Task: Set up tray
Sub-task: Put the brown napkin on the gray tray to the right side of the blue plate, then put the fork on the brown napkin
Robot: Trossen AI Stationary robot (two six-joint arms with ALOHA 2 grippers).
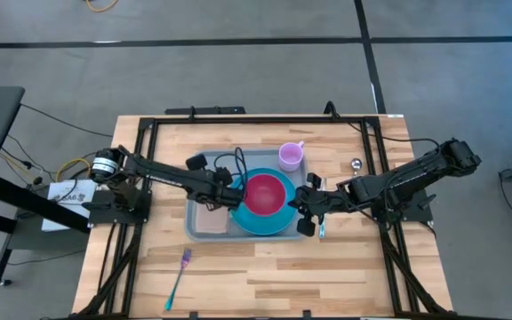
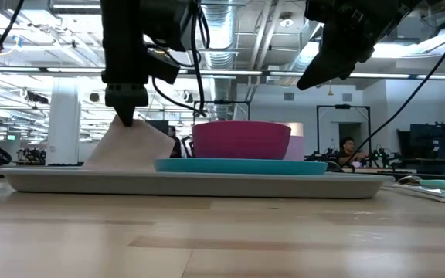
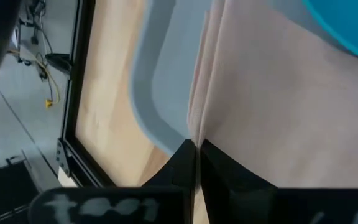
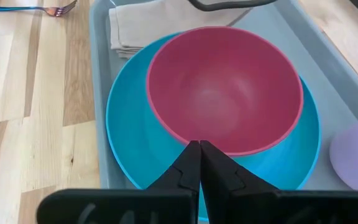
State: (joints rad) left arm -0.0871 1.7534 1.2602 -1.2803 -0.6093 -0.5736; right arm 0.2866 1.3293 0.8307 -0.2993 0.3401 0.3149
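High view: tray [image 1: 197, 233], pale grey-blue moulded plastic with rounded corners and a raised rim, sits centre frame on the light wood table [image 1: 265, 276]. Already on it: round bright-blue plate [image 1: 278, 222], magenta bowl [image 1: 267, 194] stacked on the plate, lilac cup [image 1: 291, 156] at the tray's upper right, folded beige napkin [image 1: 210, 218] at its lower left. Still off the tray: purple-and-teal fork [image 1: 179, 276] on the wood at lower left, a spoon [image 1: 356, 164] right of the tray, a teal-handled utensil [image 1: 321, 230] just off the tray's right edge. Judged mostly done; cutlery left.

Low view: left gripper [image 2: 125, 116] comes down at left frame onto the raised napkin edge, which tents up soft and creased. Bowl looks smooth, matte, and sits on the flat plate. Right arm hangs high at upper right.

Left wrist view: left gripper fingers [image 3: 180, 158] pinched together on the napkin's layered cloth folds; tray rim curves past at left.

Right wrist view: right gripper [image 4: 199, 152] closed, fingers touching, holding nothing, hovering over the bowl's near rim. Bowl interior is smooth.
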